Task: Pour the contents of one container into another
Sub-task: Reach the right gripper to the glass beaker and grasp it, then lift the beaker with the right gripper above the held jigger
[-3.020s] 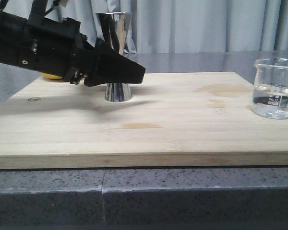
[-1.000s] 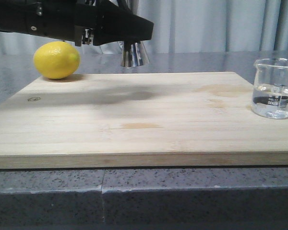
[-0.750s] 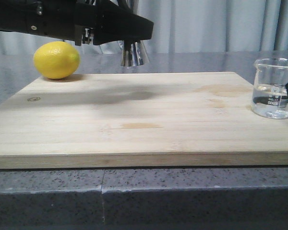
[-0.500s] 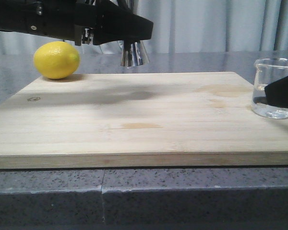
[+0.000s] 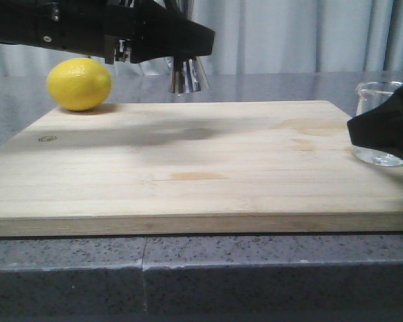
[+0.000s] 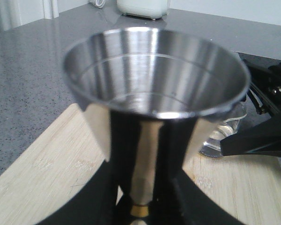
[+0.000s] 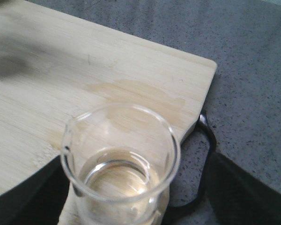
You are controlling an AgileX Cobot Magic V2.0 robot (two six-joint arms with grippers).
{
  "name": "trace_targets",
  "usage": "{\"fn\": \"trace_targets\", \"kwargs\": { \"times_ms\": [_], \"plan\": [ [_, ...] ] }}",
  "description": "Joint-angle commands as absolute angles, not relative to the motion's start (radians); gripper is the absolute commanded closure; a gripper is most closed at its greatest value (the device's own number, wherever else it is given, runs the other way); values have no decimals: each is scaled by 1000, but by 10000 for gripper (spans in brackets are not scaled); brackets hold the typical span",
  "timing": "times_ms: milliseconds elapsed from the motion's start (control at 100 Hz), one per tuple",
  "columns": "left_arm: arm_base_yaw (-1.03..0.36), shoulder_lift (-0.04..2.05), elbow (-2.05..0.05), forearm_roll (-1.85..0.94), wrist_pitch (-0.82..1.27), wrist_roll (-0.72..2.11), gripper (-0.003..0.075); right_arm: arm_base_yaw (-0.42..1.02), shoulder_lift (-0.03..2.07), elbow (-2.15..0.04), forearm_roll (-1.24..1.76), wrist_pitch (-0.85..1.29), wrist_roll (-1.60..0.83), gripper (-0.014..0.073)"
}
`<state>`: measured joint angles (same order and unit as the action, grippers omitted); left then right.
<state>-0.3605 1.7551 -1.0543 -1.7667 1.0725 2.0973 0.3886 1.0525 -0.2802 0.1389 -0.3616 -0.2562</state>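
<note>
Glass beaker [image 7: 119, 164], round and clear; hourglass jigger [image 6: 152, 108] mirror-polished steel.

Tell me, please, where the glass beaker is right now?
In the front view, the beaker stands at the board's right edge, partly hidden by the right end effector.

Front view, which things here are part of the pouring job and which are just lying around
Part of the job: beaker holding clear liquid; steel jigger held off the board by the left gripper; right gripper around the beaker.

Lying about: lemon; wooden board.
</note>
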Motion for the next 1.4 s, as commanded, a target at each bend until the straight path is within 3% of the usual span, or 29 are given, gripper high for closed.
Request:
{"fn": "trace_targets", "kwargs": {
  "times_ms": [0,490,740,1190,1390],
  "plan": [
    [-358,1712,-1085,-1849,1142,2091,739,390,1057,-304,138,-465,-259,50],
    [-358,1712,-1085,-1849,1137,2091,739,390,1093,-304,138,-499,-259,58],
    [-358,1712,-1085,-1849,1137,2089,739,390,1093,-304,138,-491,-259,239],
    [-358,1712,-1085,-1849,1137,2090,739,393,1093,-304,138,-457,-259,464],
    [-358,1712,-1085,-1849,1137,2090,739,430,1093,-304,138,-501,-259,485]
  ]
}}
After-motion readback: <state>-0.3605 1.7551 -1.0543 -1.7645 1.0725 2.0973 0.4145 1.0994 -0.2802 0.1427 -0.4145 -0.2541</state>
